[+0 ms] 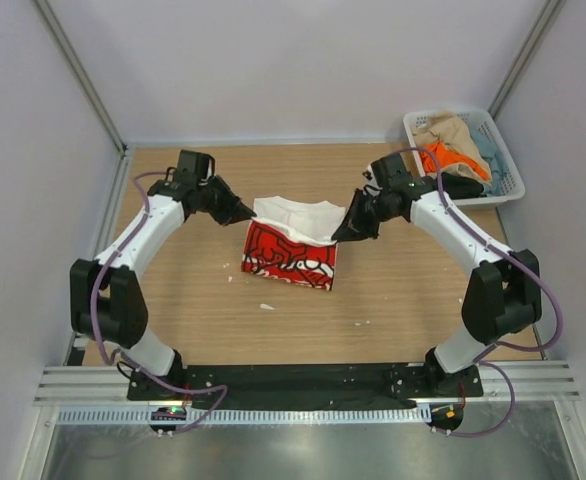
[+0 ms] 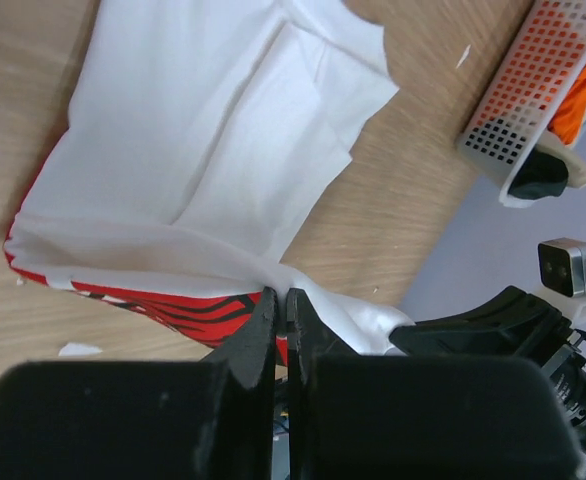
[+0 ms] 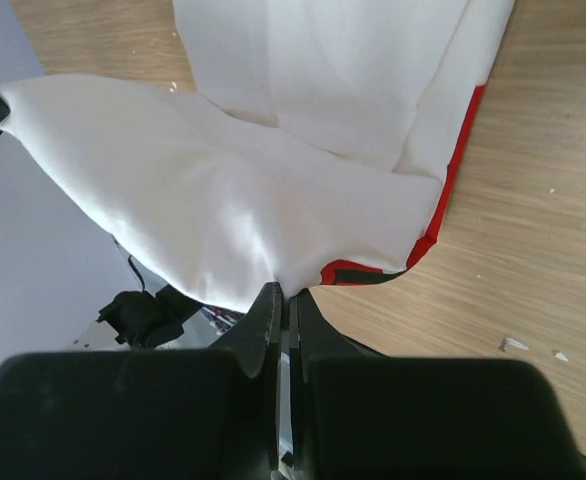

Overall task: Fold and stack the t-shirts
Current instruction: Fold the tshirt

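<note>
Left pincer [image 1: 244,213] pinched tight on white cloth t-shirt with red print [image 1: 291,256]; right pincer [image 1: 342,235] likewise, opposite edge; shirt spans between them.

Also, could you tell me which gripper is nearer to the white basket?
Right. The right gripper pinches one edge of the white t-shirt, left of the basket; the left gripper pinches the opposite edge, farther left still.

shirt [image 1: 291,255] centre, basket [image 1: 461,113] far-right corner.
</note>
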Motion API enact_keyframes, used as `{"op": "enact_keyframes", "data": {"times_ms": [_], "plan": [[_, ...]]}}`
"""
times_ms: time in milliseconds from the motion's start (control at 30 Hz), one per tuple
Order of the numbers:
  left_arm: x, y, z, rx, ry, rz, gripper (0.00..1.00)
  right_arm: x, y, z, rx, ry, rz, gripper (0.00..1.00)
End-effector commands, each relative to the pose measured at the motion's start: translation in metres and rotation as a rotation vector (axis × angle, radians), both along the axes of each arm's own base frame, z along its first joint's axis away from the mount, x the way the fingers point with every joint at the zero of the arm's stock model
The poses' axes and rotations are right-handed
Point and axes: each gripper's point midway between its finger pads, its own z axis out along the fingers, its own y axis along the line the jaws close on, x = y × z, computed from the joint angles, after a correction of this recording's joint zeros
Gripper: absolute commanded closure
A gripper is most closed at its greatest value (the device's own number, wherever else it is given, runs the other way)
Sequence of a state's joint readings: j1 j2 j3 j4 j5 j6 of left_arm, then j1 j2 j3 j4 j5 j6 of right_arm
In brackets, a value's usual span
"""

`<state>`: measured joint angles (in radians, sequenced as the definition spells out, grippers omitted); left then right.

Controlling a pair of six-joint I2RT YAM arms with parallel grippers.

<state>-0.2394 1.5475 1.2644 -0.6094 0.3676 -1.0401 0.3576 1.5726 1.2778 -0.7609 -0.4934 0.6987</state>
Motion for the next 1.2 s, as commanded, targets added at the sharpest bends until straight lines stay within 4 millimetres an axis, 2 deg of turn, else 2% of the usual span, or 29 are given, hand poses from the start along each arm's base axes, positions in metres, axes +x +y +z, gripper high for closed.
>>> {"op": "enact_keyframes", "data": {"times_ms": [0,33,100,167,500,533,600,633,767,800,867,900,933,967,1000,1033,1100,1133,1167], "plan": [[0.030,-0.014,0.025,-0.076,-0.091,-0.088,1.00,0.017,0.000,0.025,0.049,-0.043,0.044,0.99],[0.037,-0.014,0.033,-0.077,-0.113,-0.089,1.00,0.027,-0.002,0.027,0.052,-0.046,0.036,0.99],[0.047,-0.014,0.031,-0.071,-0.118,-0.081,1.00,0.034,-0.003,0.030,0.073,-0.042,0.034,0.99],[0.058,-0.017,0.037,-0.082,-0.138,-0.086,1.00,0.046,-0.007,0.027,0.080,-0.035,0.018,0.99],[0.112,-0.031,0.026,-0.128,-0.141,-0.095,1.00,0.096,-0.022,0.020,0.105,-0.024,-0.014,0.99],[0.117,-0.034,0.030,-0.135,-0.157,-0.101,1.00,0.099,-0.023,0.019,0.106,-0.022,-0.018,0.99],[0.126,-0.037,0.023,-0.143,-0.150,-0.112,1.00,0.108,-0.024,0.019,0.114,-0.021,-0.020,0.99],[0.133,-0.039,0.025,-0.151,-0.167,-0.117,1.00,0.109,-0.025,0.013,0.106,-0.005,-0.017,0.99],[0.153,-0.045,0.030,-0.182,-0.207,-0.108,1.00,0.120,-0.030,0.013,0.100,-0.009,-0.030,0.99],[0.159,-0.047,0.022,-0.192,-0.200,-0.111,1.00,0.126,-0.032,0.012,0.102,-0.018,-0.037,0.99],[0.174,-0.052,0.029,-0.212,-0.239,-0.113,1.00,0.135,-0.036,0.004,0.096,-0.010,-0.054,0.99],[0.181,-0.054,0.017,-0.212,-0.224,-0.113,1.00,0.142,-0.036,0.007,0.100,-0.027,-0.056,0.99],[0.190,-0.055,0.027,-0.218,-0.255,-0.113,1.00,0.146,-0.037,0.002,0.099,-0.019,-0.063,0.99],[0.194,-0.057,0.027,-0.221,-0.262,-0.114,1.00,0.153,-0.040,0.001,0.100,-0.026,-0.075,0.99],[0.202,-0.057,0.016,-0.225,-0.252,-0.104,1.00,0.161,-0.042,0.004,0.102,-0.044,-0.083,0.99],[0.208,-0.060,0.020,-0.235,-0.271,-0.102,1.00,0.167,-0.043,-0.007,0.104,-0.018,-0.097,0.99],[0.222,-0.063,0.023,-0.258,-0.309,-0.098,1.00,0.182,-0.050,-0.006,0.106,-0.041,-0.116,0.98],[0.227,-0.066,0.004,-0.265,-0.277,-0.095,1.00,0.188,-0.053,-0.017,0.109,-0.018,-0.128,0.98],[0.233,-0.070,0.006,-0.289,-0.305,-0.104,1.00,0.194,-0.055,-0.017,0.118,-0.029,-0.131,0.98]]}}
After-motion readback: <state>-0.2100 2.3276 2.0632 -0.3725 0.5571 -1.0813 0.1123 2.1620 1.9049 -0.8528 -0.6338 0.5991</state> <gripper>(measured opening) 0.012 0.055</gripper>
